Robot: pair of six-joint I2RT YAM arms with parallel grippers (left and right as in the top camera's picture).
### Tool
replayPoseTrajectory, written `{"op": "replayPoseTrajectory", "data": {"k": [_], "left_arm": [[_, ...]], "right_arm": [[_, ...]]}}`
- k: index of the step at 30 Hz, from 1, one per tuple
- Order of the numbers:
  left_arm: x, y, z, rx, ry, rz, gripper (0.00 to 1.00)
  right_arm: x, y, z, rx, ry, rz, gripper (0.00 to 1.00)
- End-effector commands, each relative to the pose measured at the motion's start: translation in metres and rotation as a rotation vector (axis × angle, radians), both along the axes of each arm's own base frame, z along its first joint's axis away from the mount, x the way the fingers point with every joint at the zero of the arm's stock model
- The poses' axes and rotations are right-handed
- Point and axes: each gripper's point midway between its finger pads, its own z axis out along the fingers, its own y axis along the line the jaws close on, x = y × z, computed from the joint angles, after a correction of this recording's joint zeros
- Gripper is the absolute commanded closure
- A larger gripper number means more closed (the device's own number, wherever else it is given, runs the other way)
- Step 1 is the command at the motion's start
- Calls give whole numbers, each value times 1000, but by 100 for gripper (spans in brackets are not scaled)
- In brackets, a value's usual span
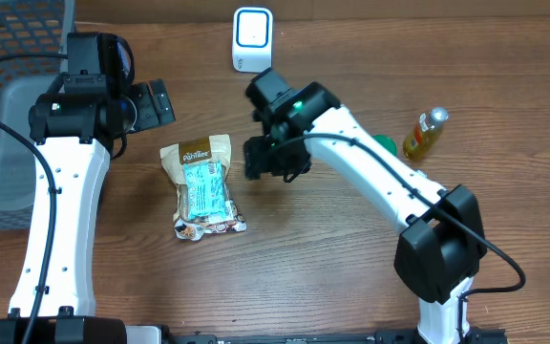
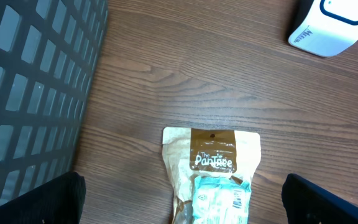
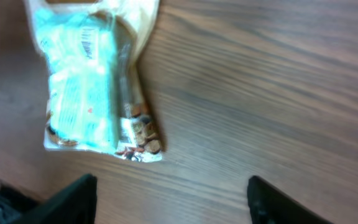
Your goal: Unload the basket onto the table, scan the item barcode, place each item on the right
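Observation:
The item, a tan snack pouch [image 1: 201, 186] with a teal label, lies flat on the wooden table; a barcode can be made out on it. In the left wrist view the pouch [image 2: 213, 174] has its top end between my left gripper's [image 2: 182, 205] wide-open fingers [image 2: 48, 202], which are above it. My left gripper [image 1: 156, 105] hovers up and left of the pouch. The right gripper [image 1: 259, 159] is just right of the pouch, open and empty. Its wrist view shows the pouch [image 3: 92, 81] ahead of the gripper [image 3: 173, 202], to its left. The white and blue scanner [image 1: 252, 38] stands at the back.
A grey mesh basket [image 1: 8, 124] fills the left edge, also seen as a basket [image 2: 36, 93] beside the left gripper. An amber bottle [image 1: 425, 134] and a green object [image 1: 385, 143] sit right of the right arm. The scanner [image 2: 328, 25] shows top right.

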Motion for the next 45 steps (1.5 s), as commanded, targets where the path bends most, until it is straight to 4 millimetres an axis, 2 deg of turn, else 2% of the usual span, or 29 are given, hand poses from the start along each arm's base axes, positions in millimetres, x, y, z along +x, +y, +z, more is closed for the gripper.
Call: {"op": "replayPoseTrajectory", "data": {"k": [1,7,45], "left_arm": [[2,-1,3,6,-8,-19,1],[2,-1,3,6,-8,-19,0],[2,-1,3,6,-8,-19,0]], "right_arm": [[-5,8,-3,5,-5,28,0],[-10,17,-2,16,-12,50,0],[-9,17,-2,17,-14,50,0]]}}
